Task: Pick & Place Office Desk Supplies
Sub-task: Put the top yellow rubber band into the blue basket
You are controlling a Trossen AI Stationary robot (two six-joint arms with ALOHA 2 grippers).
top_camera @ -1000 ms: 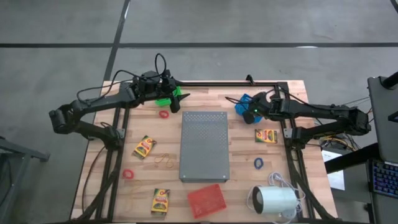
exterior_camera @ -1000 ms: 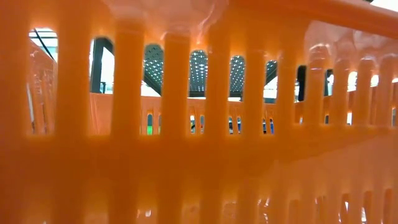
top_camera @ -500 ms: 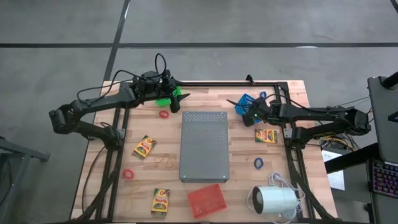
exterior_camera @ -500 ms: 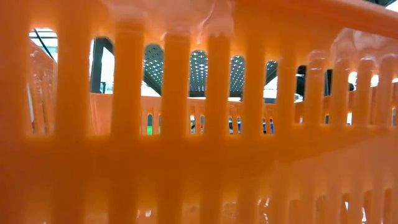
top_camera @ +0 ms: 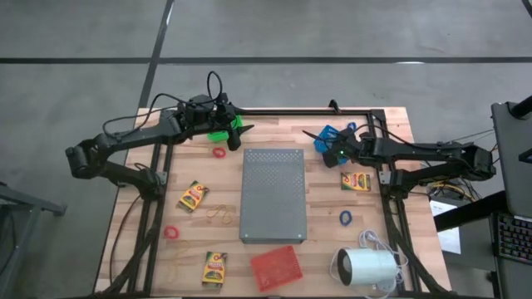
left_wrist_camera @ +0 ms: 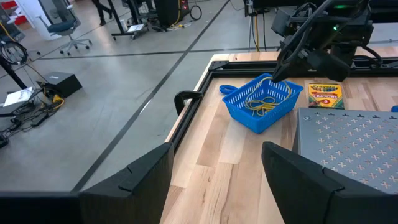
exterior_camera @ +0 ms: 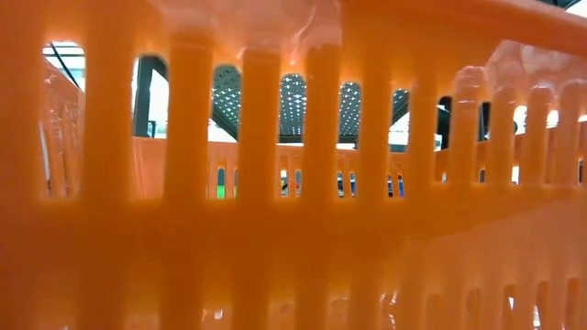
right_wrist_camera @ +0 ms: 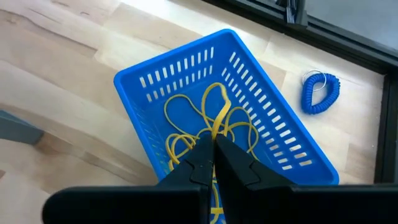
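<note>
My right gripper is shut on a yellow rubber band just above the blue basket, where more yellow bands lie. From the high view this basket stands at the far right. My left gripper hangs open over the far left, holding nothing. On the table lie three yellow crayon boxes, red rings, a blue ring and tan bands. My right gripper pinches one strand of the rubber band between its two fingertips, coming slanting down from above and from the table's right. The band's loop runs out beyond the tips and lies slack among the other bands on the basket's floor.
A grey perforated slab lies mid-table. A red basket stands at the near edge, and its wall fills the low view. A white cylinder with a cord sits near right. A blue coil lies beyond the blue basket.
My right gripper has sunk toward the blue basket, staying shut on the band. My left arm has kept still.
</note>
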